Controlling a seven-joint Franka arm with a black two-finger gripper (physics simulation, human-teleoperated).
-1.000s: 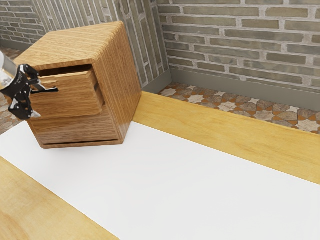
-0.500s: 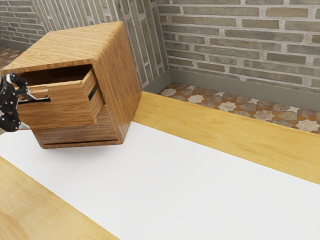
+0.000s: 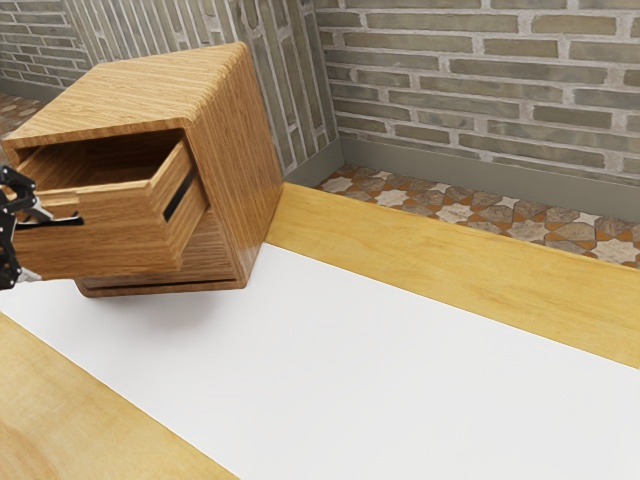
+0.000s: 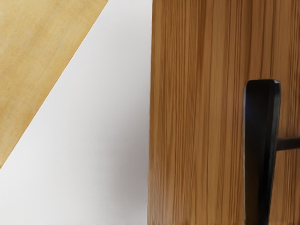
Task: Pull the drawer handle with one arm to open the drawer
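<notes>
1. There's the tool (image 3: 12, 228), at the exterior view's far left edge, hard up against the black handle (image 3: 55, 220) of the upper drawer (image 3: 105, 235). The frame cuts half of it off, so I cannot tell whether it is pinching the bar or only set against it.
2. The upper drawer stands well out of the cabinet (image 3: 225, 120). Its hollow inside is open to view from above, and its front hangs over the white bench (image 3: 350, 370). The lower drawer (image 3: 160, 262) beneath looks shut.
3. In the wrist view, the handle is a dark upright bar standing just off the wood-grain front, with a thin stem joining it to the panel.
4. My read is that the pull is well along, with much of the travel likely done.
5. To do this step well, draw straight out along the runners, away from the cabinet. Any lift or sideways drift could bind the drawer or let the bar slip free.
6. Ease off towards the end of the travel, because a hard tug at the stop could drag the whole cabinet across the bench.
</notes>
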